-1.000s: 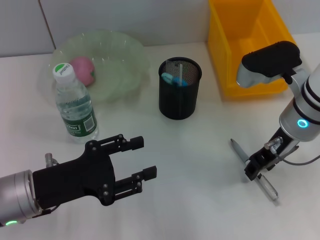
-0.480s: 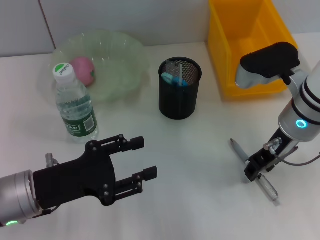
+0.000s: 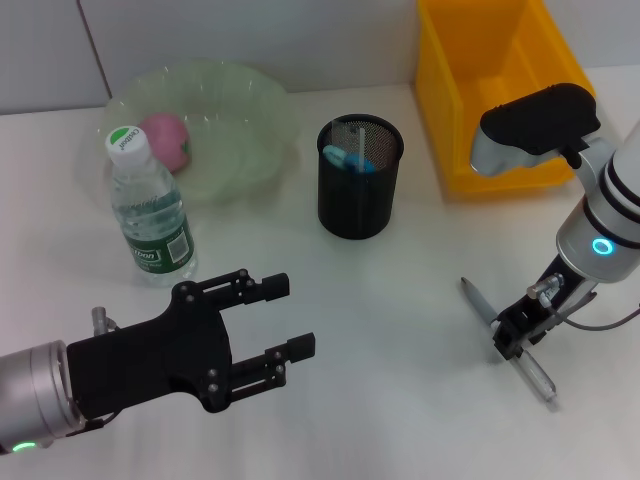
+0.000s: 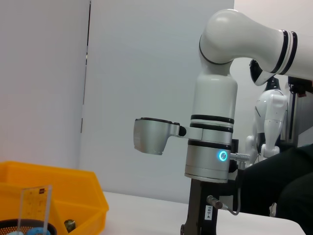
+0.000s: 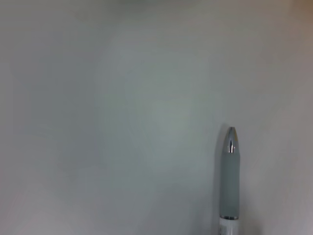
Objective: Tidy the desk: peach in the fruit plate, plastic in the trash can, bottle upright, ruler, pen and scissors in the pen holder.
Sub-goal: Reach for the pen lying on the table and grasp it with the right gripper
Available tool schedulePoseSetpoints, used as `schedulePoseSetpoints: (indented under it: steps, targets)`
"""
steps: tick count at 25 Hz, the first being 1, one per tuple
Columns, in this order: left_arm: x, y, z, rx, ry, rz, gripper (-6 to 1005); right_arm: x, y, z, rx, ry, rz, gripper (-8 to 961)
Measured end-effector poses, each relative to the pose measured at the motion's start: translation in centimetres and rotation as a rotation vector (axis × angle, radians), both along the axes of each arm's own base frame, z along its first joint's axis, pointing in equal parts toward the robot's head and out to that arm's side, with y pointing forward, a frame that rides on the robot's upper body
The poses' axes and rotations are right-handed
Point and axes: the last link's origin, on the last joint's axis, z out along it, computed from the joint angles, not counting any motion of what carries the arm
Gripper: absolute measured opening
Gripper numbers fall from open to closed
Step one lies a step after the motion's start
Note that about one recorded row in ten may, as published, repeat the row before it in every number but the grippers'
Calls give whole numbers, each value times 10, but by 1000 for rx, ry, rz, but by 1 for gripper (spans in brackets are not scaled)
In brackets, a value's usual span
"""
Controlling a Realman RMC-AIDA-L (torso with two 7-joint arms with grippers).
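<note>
Little has moved since the earlier frames: only a slight shift is noted at the right gripper (image 3: 512, 338), set low over the pen (image 3: 505, 337) on the near-right of the table (image 3: 400, 300).

Right gripper: its hold on the pen cannot be told.

Left gripper (image 3: 270, 330): fingers spread, nothing held, parked near-left.

Pen grasp: best taken mid-barrel, then lifted level before transfer to the pen holder (image 3: 358, 178).

Placed already: peach (image 3: 166, 140) in fruit plate (image 3: 240, 110); bottle (image 3: 148, 208) upright.

Head view: whole layout shown. Right wrist view: only the pen's tip end against bare table.
</note>
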Motion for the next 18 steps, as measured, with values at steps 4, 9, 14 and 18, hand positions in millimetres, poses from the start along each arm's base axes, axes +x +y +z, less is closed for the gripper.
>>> schedulePoseSetpoints:
  steps: [4, 9, 14, 18]
  targets:
    - [0, 0, 0, 0, -1, 0, 639, 0, 0, 0, -2, -3, -1, 368]
    - [1, 0, 0, 0, -2, 0, 639, 0, 1, 0, -3, -6, 1, 366]
    - [1, 0, 0, 0, -1, -1, 639, 1, 1, -1, -7, -9, -3, 365]
    - [1, 0, 0, 0, -1, -1, 639, 1, 0, -1, -10, -10, -6, 365]
